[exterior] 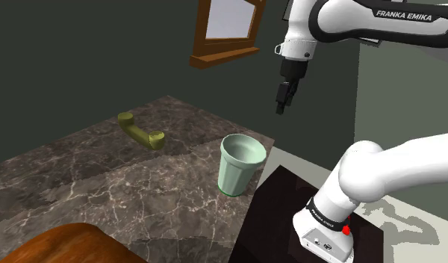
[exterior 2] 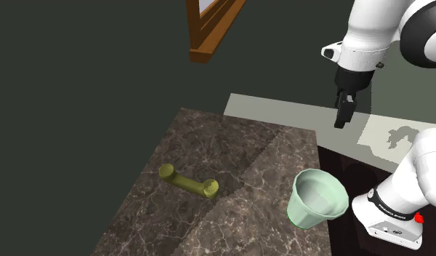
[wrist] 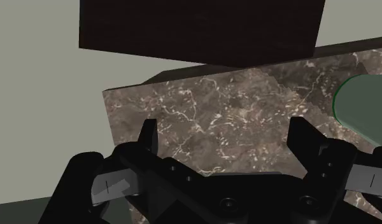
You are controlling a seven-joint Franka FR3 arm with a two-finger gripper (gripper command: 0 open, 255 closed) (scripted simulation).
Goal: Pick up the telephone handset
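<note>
The gripper (exterior: 281,105) hangs high above the table (exterior: 103,179), open air all round it. One obstacle: the pale green cup (exterior: 241,166), upright near the edge by the stand (exterior: 275,213). Bare table between cup and handset (exterior: 140,131).

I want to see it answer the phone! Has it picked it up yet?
Not yet. Nothing is done: the olive handset lies untouched on the marbled table. The claw hangs open and empty, high up, nearer the pale green cup than the handset. Left: move over the handset, go down, squeeze, lift.
</note>
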